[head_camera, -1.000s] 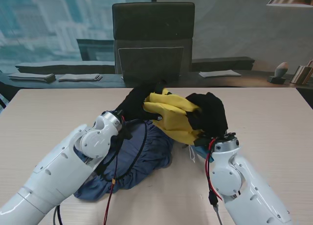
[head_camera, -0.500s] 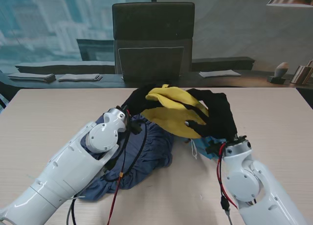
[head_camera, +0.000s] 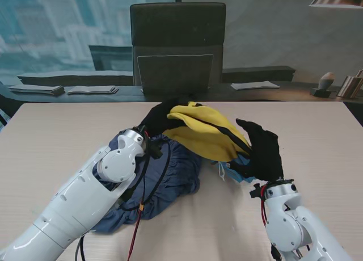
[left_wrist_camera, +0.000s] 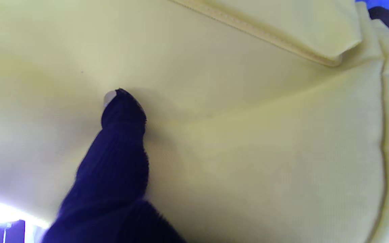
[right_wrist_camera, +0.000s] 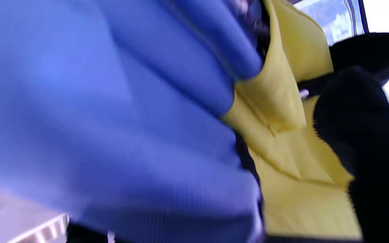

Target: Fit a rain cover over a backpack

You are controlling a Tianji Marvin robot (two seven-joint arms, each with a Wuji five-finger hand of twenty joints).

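Here the table (head_camera: 51, 136) carries, on the left, a slack blue-grey rain cover (head_camera: 176, 173) heaped partly under the left forearm, with nothing inside it. Moving right, the left hand (head_camera: 159, 118) in its black glove is closed on the far edge of the yellow backpack (head_camera: 207, 137), lifting that end clear of the table; its wrist view shows 1 gloved finger (left_wrist_camera: 123, 111) pressed flat into yellow cloth. The backpack sits at the table's middle, tilted, its near end resting by the cover's rim. Further right, the right hand (head_camera: 262, 150) is at the backpack's right side with fingers partly spread along a dark strap; I cannot tell whether it truly grips or only rests there. Its wrist view shows blue fabric (right_wrist_camera: 113, 111) against yellow panels, blurred.

By my reading the step in hand is raising and steadying the backpack, so the cover has not yet gone over it. The next move calls for 1 hand to hold the backpack up while the other finds the cover's rim and draws its opening over the raised end; loose cloth bunching under the left forearm could snag.
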